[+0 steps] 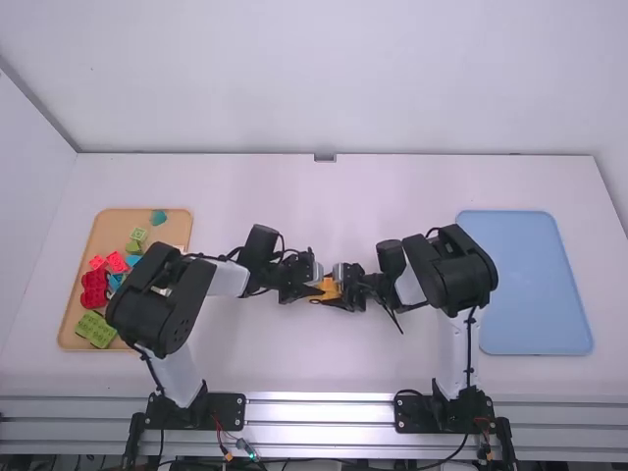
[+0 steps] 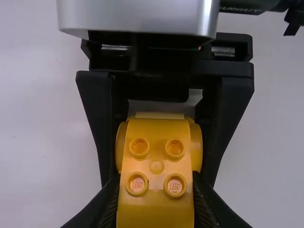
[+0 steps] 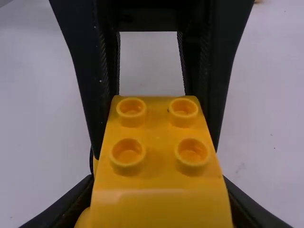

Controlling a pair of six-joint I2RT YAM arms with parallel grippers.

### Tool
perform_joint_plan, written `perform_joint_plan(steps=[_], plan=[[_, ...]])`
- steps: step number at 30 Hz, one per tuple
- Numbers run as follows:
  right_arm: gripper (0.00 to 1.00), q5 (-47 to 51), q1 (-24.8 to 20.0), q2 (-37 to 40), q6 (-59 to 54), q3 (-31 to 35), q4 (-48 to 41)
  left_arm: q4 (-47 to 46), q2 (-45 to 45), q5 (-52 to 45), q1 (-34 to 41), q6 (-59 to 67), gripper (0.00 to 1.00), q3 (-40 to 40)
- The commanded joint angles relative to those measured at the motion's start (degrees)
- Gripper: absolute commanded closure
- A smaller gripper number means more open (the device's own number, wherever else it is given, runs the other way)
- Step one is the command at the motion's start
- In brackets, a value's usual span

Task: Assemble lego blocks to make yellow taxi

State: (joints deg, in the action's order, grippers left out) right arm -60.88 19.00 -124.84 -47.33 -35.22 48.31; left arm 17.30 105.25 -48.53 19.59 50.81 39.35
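With the left claw (image 1: 314,290), gripping yellow lego (image 2: 156,164) between the two fingers; with the right claw (image 1: 341,288), just opposite to the left claw, gripping also yellow lego between the two fingers.

High view: fixed, above and behind left arm (image 1: 157,304) and right arm (image 1: 451,275), looking forward and down; farthest back, takes in most of table (image 1: 265,363). Left wrist view: close-up, down onto block (image 2: 156,164) from left arm's side. Right wrist view: same, very close, from right arm's side. All three share block and table; wrist views look from opposite ends.
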Motion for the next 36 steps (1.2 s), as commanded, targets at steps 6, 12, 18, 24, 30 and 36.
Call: perform_joint_plan(steps=[6, 12, 18, 24, 30, 36], plan=[[0.55, 3.5, 0.81, -0.76, 0.81, -0.76, 0.5, -1.4, 0.5, 2.38, -0.55, -1.31, 0.62, -1.97], [0.55, 3.52, 0.81, -0.76, 0.81, -0.76, 0.5, -1.42, -1.66, 2.47, -1.6, -1.29, 0.59, -1.97], [0.55, 3.52, 0.83, -0.76, 1.03, -0.76, 0.5, -1.44, -4.98, 2.47, -2.03, -1.31, 0.34, -1.97], [0.55, 3.15, 0.96, -0.76, 1.03, -0.72, 0.52, -2.34, -12.63, 2.89, -6.05, -2.8, 0.01, -1.97], [0.58, 4.17, -0.17, 0.5, 8.09, -0.61, 3.98, -1.86, -20.94, 2.91, -15.41, -15.5, 0.01, -1.97], [0.58, 12.46, -7.61, 11.93, 16.98, 3.85, 7.8, -1.09, -26.18, 2.91, -23.04, -23.91, 0.01, -1.97]])
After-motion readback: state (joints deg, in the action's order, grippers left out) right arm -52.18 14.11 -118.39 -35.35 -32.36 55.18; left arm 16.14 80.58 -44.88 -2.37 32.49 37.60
